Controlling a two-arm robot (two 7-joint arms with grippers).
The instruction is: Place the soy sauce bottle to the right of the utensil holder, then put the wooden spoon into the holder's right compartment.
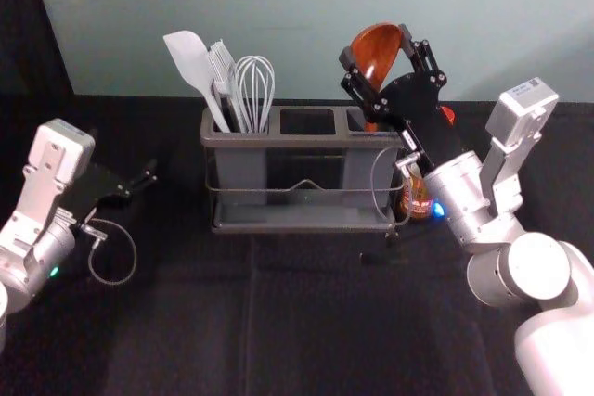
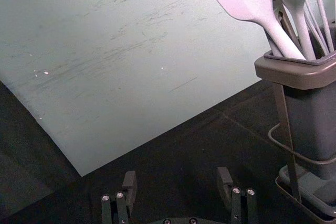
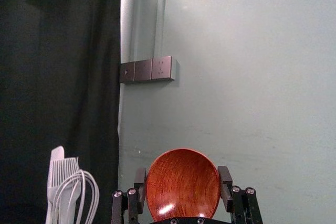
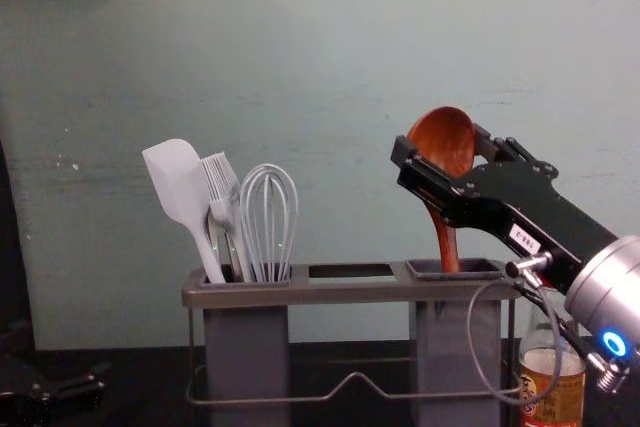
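The right gripper [image 1: 376,55], above the holder's right end, is shut on the bowl of the wooden spoon [image 1: 373,51]. In the right wrist view the right gripper [image 3: 182,184] has its fingers against both sides of the spoon bowl [image 3: 182,184]. The spoon handle [image 4: 447,244] points down into the right compartment [image 4: 456,269] of the utensil holder [image 4: 345,292]; its lower end is hidden. The soy sauce bottle [image 4: 556,382] stands right of the holder, partly behind the right arm. Left of the holder, the left gripper [image 1: 147,181] is idle; in the left wrist view the left gripper [image 2: 177,184] is open.
A white spatula [image 4: 178,187], a fork-like utensil [image 4: 222,190] and a whisk [image 4: 269,217] stand in the holder's left compartment. A pale wall [image 1: 306,6] rises behind the black-covered table [image 1: 306,322]. A cable loops from the right arm in front of the holder.
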